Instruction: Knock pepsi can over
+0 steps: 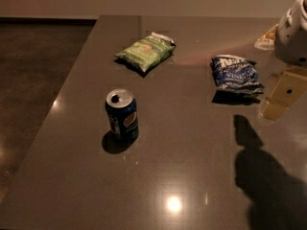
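The pepsi can (122, 115) is dark blue with a silver top and a round red-white-blue logo. It stands upright on the dark table (182, 166), left of the middle. My gripper (283, 97) hangs at the right edge of the view, well to the right of the can and apart from it, just right of a blue-and-white snack bag (235, 74). Its pale yellowish finger points down and left above the table. Its shadow falls on the table at the lower right.
A green snack bag (146, 51) lies behind the can toward the far side. My gripper's other finger shows at the far right, partly hidden by my arm. The table's left edge runs diagonally, with dark floor (29, 80) beyond it.
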You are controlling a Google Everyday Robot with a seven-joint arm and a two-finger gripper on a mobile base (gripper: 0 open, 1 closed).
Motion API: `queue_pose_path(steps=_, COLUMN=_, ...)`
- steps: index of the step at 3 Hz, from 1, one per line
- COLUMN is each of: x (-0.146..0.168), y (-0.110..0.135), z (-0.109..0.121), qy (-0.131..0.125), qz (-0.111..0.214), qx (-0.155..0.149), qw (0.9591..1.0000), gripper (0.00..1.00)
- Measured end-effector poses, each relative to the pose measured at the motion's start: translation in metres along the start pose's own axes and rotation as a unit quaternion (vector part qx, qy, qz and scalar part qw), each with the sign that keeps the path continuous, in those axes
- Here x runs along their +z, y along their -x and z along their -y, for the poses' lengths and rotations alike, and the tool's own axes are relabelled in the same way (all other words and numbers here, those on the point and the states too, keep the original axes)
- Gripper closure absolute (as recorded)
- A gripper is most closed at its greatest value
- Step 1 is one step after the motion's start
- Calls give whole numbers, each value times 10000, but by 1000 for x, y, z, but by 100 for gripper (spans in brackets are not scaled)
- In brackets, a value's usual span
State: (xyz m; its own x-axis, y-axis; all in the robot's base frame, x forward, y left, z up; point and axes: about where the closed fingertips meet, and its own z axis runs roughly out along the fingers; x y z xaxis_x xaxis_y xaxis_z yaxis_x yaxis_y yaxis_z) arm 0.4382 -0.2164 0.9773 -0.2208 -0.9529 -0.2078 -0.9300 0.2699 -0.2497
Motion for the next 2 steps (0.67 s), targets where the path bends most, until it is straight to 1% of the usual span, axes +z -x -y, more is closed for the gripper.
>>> queue_pose_path(steps=1, x=2, y=3, z=-1, qy=7, qz=68, qx=-33, qw=10000, gripper=0)
queue_pose_path(steps=2, x=10, y=16, z=-5, qy=91, qz=331, qx=-163, qw=9993, gripper=0)
